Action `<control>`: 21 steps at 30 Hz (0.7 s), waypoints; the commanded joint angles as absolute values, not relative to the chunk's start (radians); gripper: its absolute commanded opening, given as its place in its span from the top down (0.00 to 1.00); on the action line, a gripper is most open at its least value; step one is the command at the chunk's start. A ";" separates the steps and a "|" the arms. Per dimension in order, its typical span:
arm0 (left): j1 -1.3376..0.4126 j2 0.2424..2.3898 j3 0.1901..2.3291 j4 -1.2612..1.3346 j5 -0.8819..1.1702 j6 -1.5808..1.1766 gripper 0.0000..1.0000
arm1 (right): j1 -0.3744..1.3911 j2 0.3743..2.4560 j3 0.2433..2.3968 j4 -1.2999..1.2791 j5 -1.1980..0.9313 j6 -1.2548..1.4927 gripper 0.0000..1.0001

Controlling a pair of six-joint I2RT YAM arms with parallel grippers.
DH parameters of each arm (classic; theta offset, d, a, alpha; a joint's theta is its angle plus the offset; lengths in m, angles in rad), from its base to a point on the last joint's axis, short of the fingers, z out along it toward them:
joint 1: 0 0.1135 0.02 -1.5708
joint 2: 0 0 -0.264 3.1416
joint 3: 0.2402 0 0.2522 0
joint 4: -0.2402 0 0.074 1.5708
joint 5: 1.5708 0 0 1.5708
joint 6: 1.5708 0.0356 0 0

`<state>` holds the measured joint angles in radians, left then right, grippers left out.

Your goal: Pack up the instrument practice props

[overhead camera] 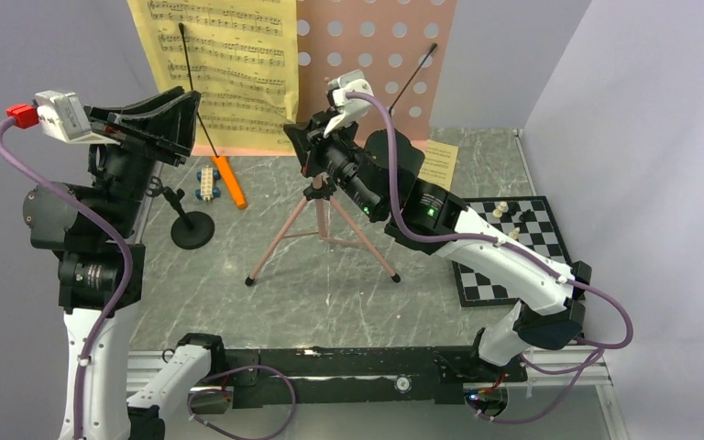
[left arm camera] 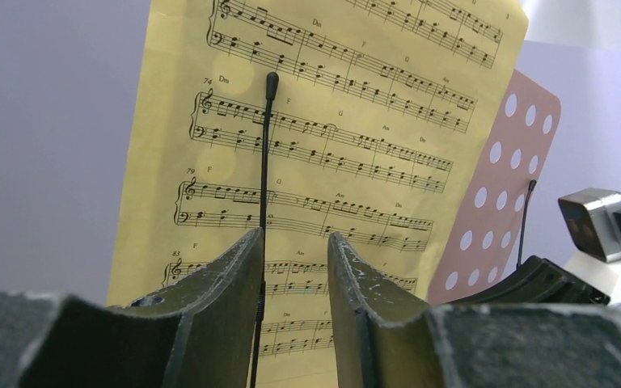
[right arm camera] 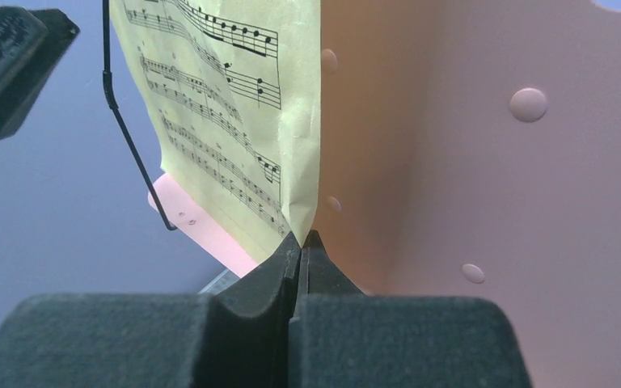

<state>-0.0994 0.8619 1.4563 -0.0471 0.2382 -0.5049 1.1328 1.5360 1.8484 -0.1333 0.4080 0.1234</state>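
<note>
The pink music stand [overhead camera: 394,55] rises on its tripod legs [overhead camera: 321,229] at the back. A yellow sheet-music page [overhead camera: 229,64] leans on it. My right gripper [right arm camera: 302,240] is shut on that page's [right arm camera: 226,105] lower corner, right against the pink panel [right arm camera: 469,162]. My left gripper [left arm camera: 295,238] is open in front of the page [left arm camera: 348,121]; a thin black page-holder wire [left arm camera: 264,162] runs just inside its left finger. The orange microphone [overhead camera: 229,181] lies on the table. The black round-based mic stand [overhead camera: 192,229] is beside it. A second yellow page [overhead camera: 438,163] lies behind the right arm.
A chessboard with pieces [overhead camera: 513,247] lies at the right, partly under my right arm. A small blue-and-white toy block [overhead camera: 206,183] sits by the microphone. A second black wire [overhead camera: 414,78] crosses the pink panel. Grey walls close in on both sides.
</note>
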 commanded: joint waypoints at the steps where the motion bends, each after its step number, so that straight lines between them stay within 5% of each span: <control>1: -0.100 0.876 1.466 -0.054 0.246 -0.473 0.61 | 1.129 1.519 1.906 -0.128 0.388 0.124 1.00; 12: -0.100 0.902 1.473 -0.080 0.264 -0.440 0.71 | 1.129 1.539 1.926 -0.139 0.382 0.123 1.00; 21: -0.100 0.891 1.454 -0.047 0.293 -0.433 1.00 | 1.130 1.544 1.925 -0.138 0.389 0.123 1.00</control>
<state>-0.0994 0.9073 1.4559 -0.0921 0.2611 -0.4480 1.1328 1.5429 1.8828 -0.1589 0.3908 0.1234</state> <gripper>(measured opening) 0.037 0.009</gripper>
